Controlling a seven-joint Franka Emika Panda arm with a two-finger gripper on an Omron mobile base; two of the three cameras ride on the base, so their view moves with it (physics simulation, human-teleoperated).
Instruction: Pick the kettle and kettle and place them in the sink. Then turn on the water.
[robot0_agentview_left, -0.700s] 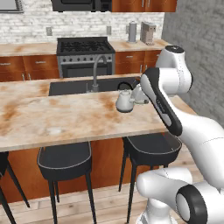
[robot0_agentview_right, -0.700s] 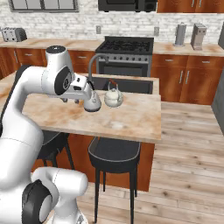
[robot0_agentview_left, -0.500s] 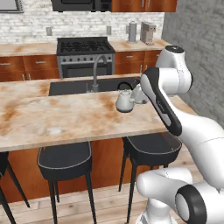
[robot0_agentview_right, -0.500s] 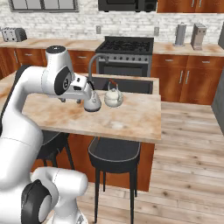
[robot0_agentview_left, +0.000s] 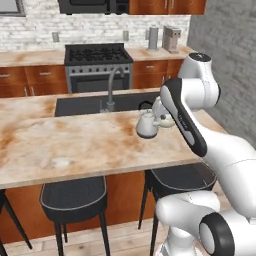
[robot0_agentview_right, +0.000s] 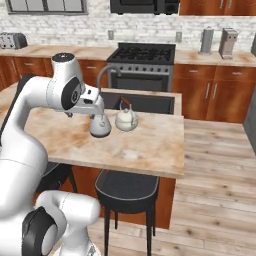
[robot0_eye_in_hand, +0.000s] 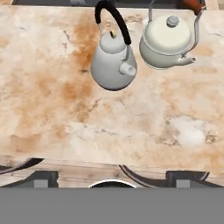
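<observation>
While the two kettles are standing side by side on the marble counter (robot0_agentview_left: 75, 145), close together near the sink (robot0_agentview_left: 80, 105), the gripper (robot0_agentview_right: 98, 106) is hovering above them with nothing between its fingers. Its jaws are standing wide apart. From the hand view, the black-handled kettle (robot0_eye_in_hand: 113, 63) is sitting ahead of the fingertips and a little left of centre, with the brown-handled kettle (robot0_eye_in_hand: 167, 40) just beside it to the right, the two nearly touching. From the right base view, the hand is hanging up and to the left of the black-handled kettle. The grey tap (robot0_agentview_left: 112, 85) is arching over the black sink just behind both kettles.
</observation>
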